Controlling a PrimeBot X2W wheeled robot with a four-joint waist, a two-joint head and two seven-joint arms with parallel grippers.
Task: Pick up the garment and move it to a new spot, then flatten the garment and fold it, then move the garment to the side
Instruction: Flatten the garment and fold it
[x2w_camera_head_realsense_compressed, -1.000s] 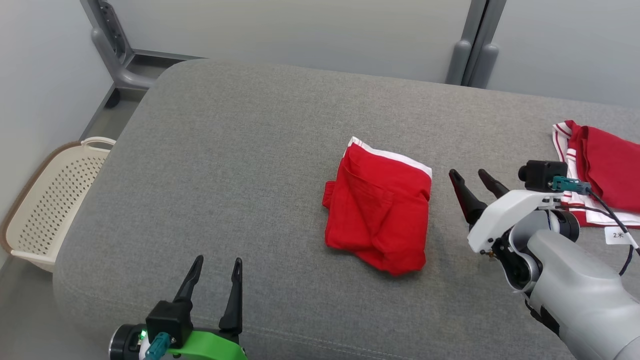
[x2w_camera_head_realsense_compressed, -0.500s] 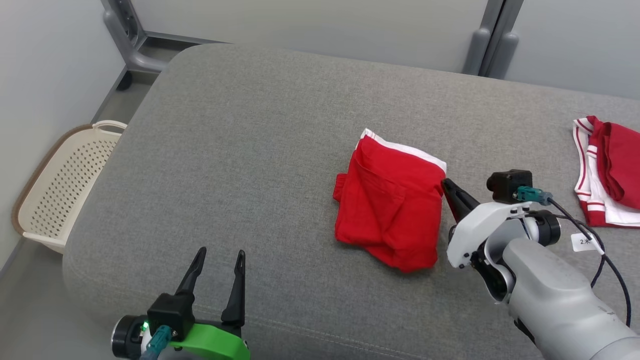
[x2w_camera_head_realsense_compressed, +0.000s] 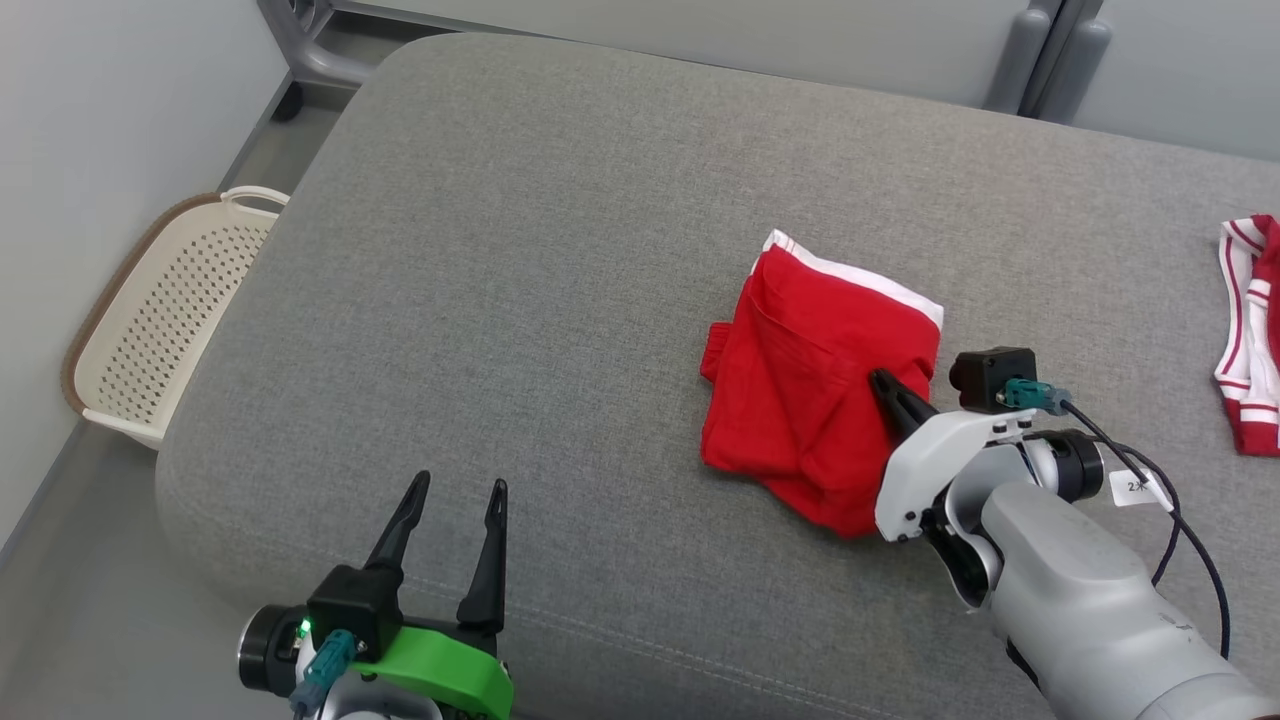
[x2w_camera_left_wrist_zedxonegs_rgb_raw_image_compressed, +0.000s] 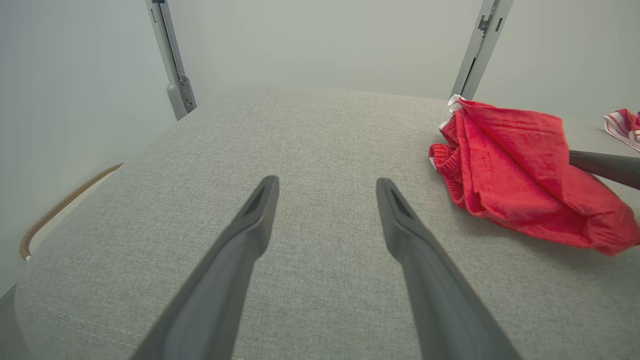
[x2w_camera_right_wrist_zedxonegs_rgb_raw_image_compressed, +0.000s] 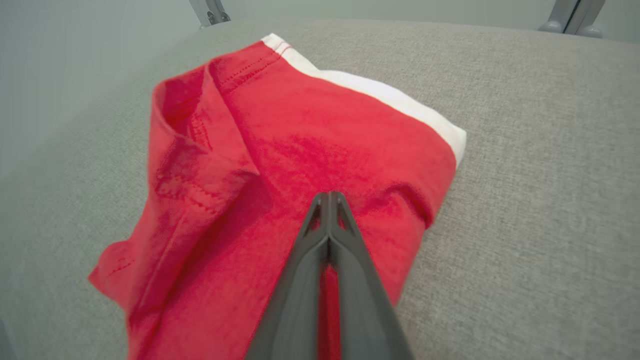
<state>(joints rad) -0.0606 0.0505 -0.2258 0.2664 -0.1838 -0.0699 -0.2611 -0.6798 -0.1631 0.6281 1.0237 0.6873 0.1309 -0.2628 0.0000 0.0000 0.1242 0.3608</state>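
The folded red garment (x2w_camera_head_realsense_compressed: 815, 410) lies right of the grey cushion's (x2w_camera_head_realsense_compressed: 520, 250) middle, its long axis running toward the cushion's far edge. The right gripper (x2w_camera_head_realsense_compressed: 880, 382), fingers closed together, rests its tips on the garment and is nearer. The left gripper (x2w_camera_head_realsense_compressed: 461, 482) hangs open at the cushion's near edge.

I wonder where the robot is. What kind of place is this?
Probably a laundry-folding practice room, maybe a lab: a folded red garment with a white band lies on a grey fabric cushion, and a cream perforated plastic laundry basket sits on the floor beside it.
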